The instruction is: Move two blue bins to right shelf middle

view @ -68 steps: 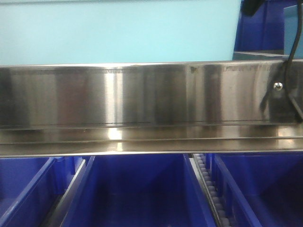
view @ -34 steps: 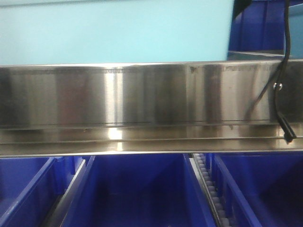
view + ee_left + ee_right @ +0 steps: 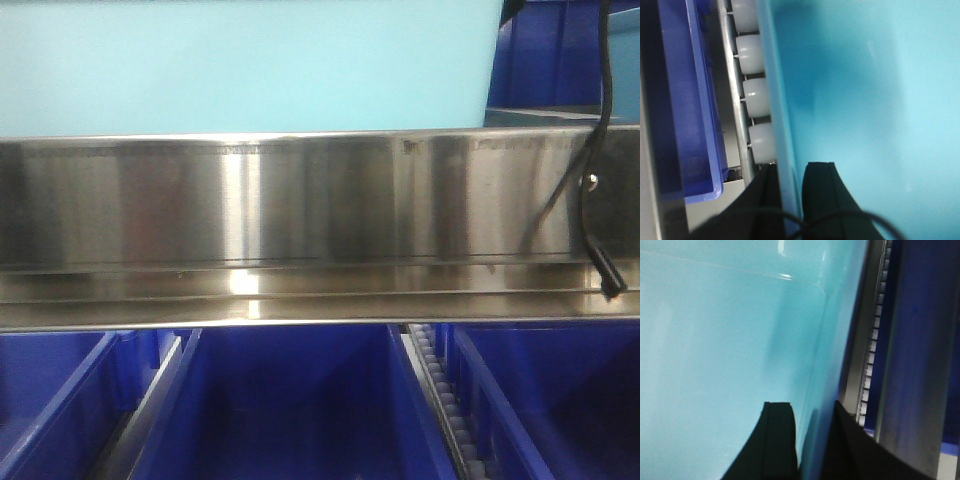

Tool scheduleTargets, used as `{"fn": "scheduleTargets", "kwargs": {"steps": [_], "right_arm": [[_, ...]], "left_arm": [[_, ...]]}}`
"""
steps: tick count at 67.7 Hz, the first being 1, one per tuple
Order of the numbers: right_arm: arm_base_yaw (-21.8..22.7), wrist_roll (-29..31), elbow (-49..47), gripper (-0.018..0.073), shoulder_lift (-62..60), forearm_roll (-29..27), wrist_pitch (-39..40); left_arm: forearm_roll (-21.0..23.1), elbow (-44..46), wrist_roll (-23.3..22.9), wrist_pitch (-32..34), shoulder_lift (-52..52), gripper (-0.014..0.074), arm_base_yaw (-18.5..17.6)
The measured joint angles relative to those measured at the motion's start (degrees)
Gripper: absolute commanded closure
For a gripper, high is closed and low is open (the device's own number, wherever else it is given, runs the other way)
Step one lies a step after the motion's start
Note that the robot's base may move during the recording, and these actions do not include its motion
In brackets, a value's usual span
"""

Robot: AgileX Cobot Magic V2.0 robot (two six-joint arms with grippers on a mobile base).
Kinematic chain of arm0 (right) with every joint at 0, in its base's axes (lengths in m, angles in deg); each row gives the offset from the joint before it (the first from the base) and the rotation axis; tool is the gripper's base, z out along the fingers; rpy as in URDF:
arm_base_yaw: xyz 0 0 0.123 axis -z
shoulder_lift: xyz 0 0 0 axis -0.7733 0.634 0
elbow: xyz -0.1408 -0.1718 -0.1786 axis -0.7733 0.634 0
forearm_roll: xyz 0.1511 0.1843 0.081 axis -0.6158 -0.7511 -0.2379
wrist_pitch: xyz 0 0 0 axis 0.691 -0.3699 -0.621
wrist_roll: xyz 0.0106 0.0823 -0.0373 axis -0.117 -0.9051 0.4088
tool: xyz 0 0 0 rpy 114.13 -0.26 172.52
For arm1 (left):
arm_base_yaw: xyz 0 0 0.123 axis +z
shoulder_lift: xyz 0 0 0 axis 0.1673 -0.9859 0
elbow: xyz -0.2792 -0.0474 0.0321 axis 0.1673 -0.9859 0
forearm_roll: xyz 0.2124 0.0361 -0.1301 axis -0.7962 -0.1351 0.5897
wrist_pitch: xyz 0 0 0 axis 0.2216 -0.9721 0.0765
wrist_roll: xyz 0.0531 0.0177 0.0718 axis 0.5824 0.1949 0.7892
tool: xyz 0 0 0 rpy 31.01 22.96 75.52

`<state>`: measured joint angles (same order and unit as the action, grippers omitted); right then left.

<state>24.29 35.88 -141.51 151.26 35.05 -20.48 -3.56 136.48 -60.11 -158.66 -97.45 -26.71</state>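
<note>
Since both arms share one load, treat this as a synced carry: the light-blue bin [image 3: 250, 65] sits on the level above the steel rail [image 3: 300, 200], filling most of the upper front view, and each arm has one side wall. The left gripper [image 3: 790, 172] straddles the bin's left wall, one finger inside and one outside, and looks clamped on it. The right gripper [image 3: 810, 412] has the same pinch on the right wall. Both grips are low on the fingers and only on a thin wall, so keep the arms at matched height and speed. Any skew will twist the wall out of a pinch. The white rollers [image 3: 752, 50] run right along the left wall, touching or nearly so, with a dark-blue bin [image 3: 690, 100] just beyond them, and a roller track [image 3: 872, 355] runs close on the right side too. Move it straight along its lane before any sideways shift, or an outer finger could catch a roller. I can't tell whether the base is resting on the track or already lifted, so check for drag first. A black cable [image 3: 600, 150] hangs across the rail at the right, on the side the bin has to go, so keep it clear of the wall and fingers. More dark-blue bins [image 3: 290, 400] fill the level below, so don't let it sag. The target slot isn't in view.
</note>
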Motion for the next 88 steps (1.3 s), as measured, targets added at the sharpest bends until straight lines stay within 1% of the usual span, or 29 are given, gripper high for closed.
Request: {"fn": "scheduleTargets", "kwargs": {"steps": [13,35,46,52,88], "right_arm": [[0.0,-0.1,-2.9,0.0711,-3.7,0.3,0.1],[0.0,-0.1,-18.2,0.0711,-5.3,2.4,-1.6],[0.0,-0.1,-23.8,0.0711,-5.5,3.1,-2.0],[0.0,-0.1,-25.0,0.0711,-5.5,3.1,-2.0],[0.0,-0.1,-25.2,0.0711,-5.5,3.2,-2.5]], "left_arm": [[0.0,2.2,-0.2,-0.2,4.5,0.0707,0.0],[1.0,11.8,-0.6,-0.2,8.9,0.0707,0.0],[1.4,16.9,-0.6,-0.2,9.5,0.0707,0.0],[1.5,18.3,-0.7,-0.3,9.5,0.0707,0.0],[1.5,18.4,-0.7,-0.7,9.5,0.0707,0.0]]}}
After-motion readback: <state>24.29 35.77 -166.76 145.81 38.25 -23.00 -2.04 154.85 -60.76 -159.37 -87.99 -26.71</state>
